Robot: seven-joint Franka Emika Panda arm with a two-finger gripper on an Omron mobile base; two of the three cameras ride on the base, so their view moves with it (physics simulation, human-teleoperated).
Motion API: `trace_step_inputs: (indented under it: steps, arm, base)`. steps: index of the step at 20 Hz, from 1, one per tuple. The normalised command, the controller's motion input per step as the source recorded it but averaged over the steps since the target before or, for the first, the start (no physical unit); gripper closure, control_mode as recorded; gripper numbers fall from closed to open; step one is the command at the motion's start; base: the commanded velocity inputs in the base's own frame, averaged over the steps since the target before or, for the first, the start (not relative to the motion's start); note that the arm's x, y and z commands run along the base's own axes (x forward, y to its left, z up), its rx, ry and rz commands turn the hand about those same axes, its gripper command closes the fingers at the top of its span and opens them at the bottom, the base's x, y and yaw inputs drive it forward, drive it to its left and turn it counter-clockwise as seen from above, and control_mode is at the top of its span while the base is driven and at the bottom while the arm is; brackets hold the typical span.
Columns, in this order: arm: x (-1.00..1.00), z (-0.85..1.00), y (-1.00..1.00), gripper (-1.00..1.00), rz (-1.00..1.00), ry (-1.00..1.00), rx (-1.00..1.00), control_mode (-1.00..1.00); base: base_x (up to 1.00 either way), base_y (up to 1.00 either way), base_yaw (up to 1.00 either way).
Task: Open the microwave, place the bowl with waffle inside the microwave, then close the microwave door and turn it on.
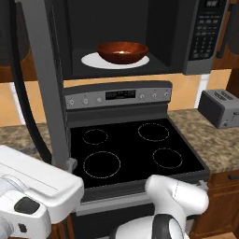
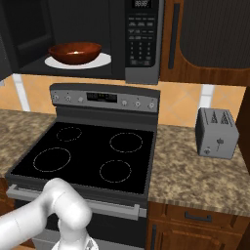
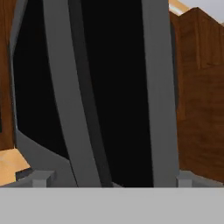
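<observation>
Microwave door (image 1: pixel 44 84): stood swung open.
Bowl (image 1: pixel 122 51): sat on the microwave (image 1: pixel 205 32) plate.
Gripper (image 3: pixel 112 178): fingers spread wide, facing the door.

Close ahead of the hand, the microwave door (image 3: pixel 109 87) ran past the hand view's top edge, and its handle bar (image 3: pixel 87 109) was cut off with it. Beyond the door, up in the microwave (image 1: pixel 200 37), the bowl (image 1: pixel 122 51) with the waffle was out of the hand view.
</observation>
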Motion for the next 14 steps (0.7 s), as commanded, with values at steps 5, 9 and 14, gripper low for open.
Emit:
trace_step_inputs:
  steps: [5, 9, 14]
  arm:
    - [0.03, -0.04, -0.46, -1.0, 0.0, 0.0, 0.0, -1.0]
    - [0.0, 0.0, -0.84, -1.0, 0.0, 0.01, 0.02, -1.0]
    - [-0.03, 0.0, -0.99, -1.0, 0.0, 0.06, 0.02, -1.0]
  base:
    - [0.0, 0.0, 0.0]
    - [0.0, 0.0, 0.0]
    - [0.0, 0.0, 0.0]
